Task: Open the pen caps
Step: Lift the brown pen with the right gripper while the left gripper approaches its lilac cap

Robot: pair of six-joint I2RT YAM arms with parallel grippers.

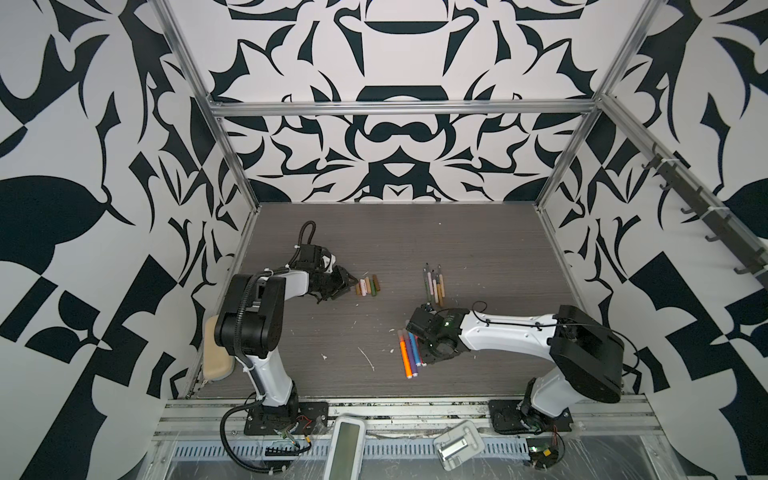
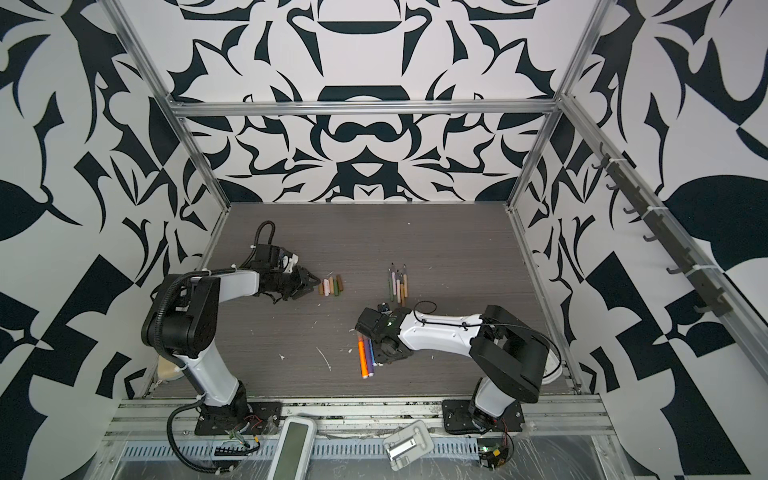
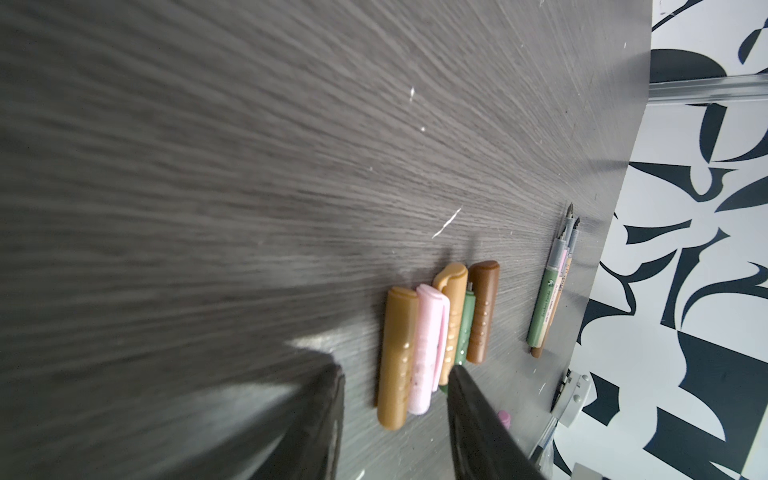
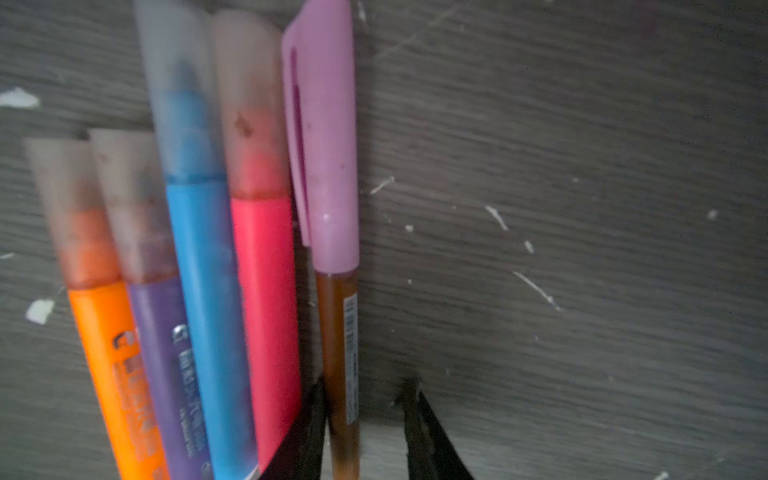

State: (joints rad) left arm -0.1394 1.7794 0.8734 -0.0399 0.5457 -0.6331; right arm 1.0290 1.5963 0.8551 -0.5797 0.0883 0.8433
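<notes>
Several loose pen caps [image 1: 368, 286] [image 2: 331, 286] lie side by side on the dark table: tan [image 3: 397, 353], pink [image 3: 428, 345], olive [image 3: 465, 328] and brown [image 3: 482, 307]. My left gripper [image 1: 347, 284] [image 3: 395, 374] stands open just short of them, nothing between its fingers. Capped pens [image 1: 409, 351] lie in a row: orange [image 4: 108, 353], purple [image 4: 166, 353], blue [image 4: 208, 291], pink [image 4: 266, 291] with pale caps. Beside them lies a thin brown pen [image 4: 338, 332] with a lilac cap [image 4: 328, 145]. My right gripper [image 1: 426, 355] [image 4: 365, 386] straddles its barrel; one finger touches it, the other stands off.
Several uncapped pens [image 1: 434, 284] [image 3: 548, 303] lie together behind the right arm, tips pointing to the back wall. White scraps [image 1: 365, 357] dot the table. A beige pad [image 1: 216, 353] leans at the left wall. Patterned walls with metal rails enclose three sides.
</notes>
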